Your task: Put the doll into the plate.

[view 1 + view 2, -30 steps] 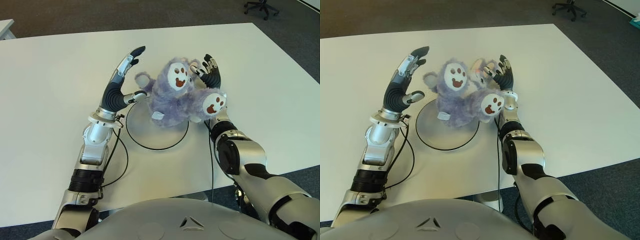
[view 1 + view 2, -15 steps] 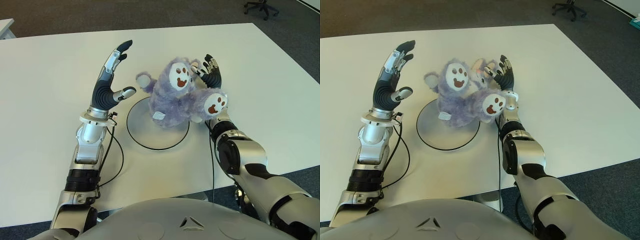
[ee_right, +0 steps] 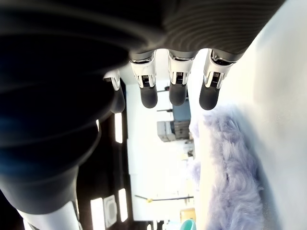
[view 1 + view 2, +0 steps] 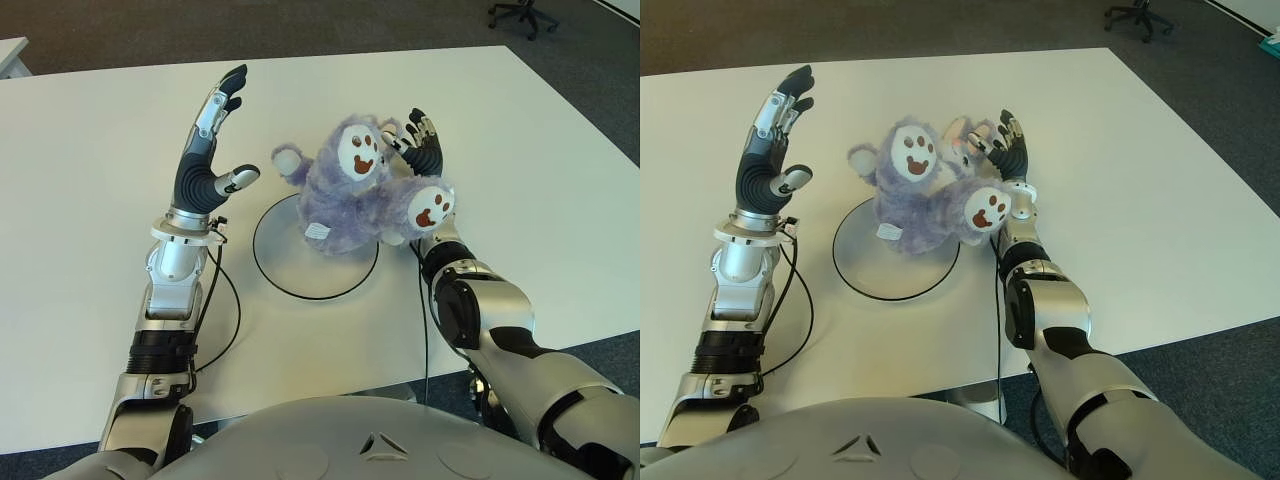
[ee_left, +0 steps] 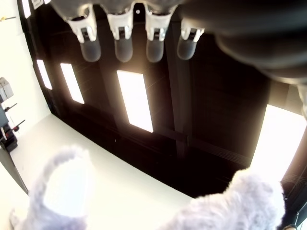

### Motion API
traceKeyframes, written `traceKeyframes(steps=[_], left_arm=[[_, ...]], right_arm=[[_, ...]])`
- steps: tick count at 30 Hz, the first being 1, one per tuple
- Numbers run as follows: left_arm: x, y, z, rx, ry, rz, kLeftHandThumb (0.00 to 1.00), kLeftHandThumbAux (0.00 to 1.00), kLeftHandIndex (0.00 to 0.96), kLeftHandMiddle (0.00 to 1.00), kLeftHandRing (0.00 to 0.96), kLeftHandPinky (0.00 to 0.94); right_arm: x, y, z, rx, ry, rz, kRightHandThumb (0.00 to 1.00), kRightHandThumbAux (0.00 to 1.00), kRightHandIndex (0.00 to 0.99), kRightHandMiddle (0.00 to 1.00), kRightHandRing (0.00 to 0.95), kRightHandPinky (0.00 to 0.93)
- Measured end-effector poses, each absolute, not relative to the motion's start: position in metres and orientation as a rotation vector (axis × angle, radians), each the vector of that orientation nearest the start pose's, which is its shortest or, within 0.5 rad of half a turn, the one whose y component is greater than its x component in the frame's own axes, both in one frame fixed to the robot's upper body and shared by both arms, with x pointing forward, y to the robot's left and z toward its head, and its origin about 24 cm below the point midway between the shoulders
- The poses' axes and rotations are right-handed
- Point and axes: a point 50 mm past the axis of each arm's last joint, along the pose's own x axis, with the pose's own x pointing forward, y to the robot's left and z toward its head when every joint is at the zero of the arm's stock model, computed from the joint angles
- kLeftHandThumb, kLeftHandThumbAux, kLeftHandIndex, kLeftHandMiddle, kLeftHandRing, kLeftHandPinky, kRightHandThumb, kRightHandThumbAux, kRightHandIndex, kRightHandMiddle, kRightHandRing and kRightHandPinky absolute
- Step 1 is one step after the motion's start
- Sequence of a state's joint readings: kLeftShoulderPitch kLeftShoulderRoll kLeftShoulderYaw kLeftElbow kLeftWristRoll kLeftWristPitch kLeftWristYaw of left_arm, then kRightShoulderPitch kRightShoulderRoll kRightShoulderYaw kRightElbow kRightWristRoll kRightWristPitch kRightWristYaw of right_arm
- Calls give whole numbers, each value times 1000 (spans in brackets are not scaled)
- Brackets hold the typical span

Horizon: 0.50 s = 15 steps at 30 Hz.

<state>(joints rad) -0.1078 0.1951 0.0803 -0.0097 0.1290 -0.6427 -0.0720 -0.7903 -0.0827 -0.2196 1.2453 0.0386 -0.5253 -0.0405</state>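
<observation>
On the plate [image 4: 300,262] sits the doll [image 4: 355,195], overhanging its right rim; the left robot hand [image 4: 208,150] hangs open left of it, the right robot hand [image 4: 420,148] open-fingered against the doll (placing looks done; next, draw clear).

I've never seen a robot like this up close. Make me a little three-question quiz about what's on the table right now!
1. True or false: the purple doll lies at least partly on the round plate.
2. Which hand shows right beside the doll?
A. left hand
B. right hand
3. Fill in: the left hand's fingers are spread and hold ______.

Key: 1 true; 2 B; 3 nothing.
</observation>
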Motion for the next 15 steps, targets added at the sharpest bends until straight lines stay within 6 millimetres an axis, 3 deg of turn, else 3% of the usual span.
traceKeyframes(steps=[15], left_arm=[[257,186,128,318,-702,-51,0,327,0,73,43,20]], right_arm=[[368,-156,52,50,-50,-80,106,780,97,49,48,98]])
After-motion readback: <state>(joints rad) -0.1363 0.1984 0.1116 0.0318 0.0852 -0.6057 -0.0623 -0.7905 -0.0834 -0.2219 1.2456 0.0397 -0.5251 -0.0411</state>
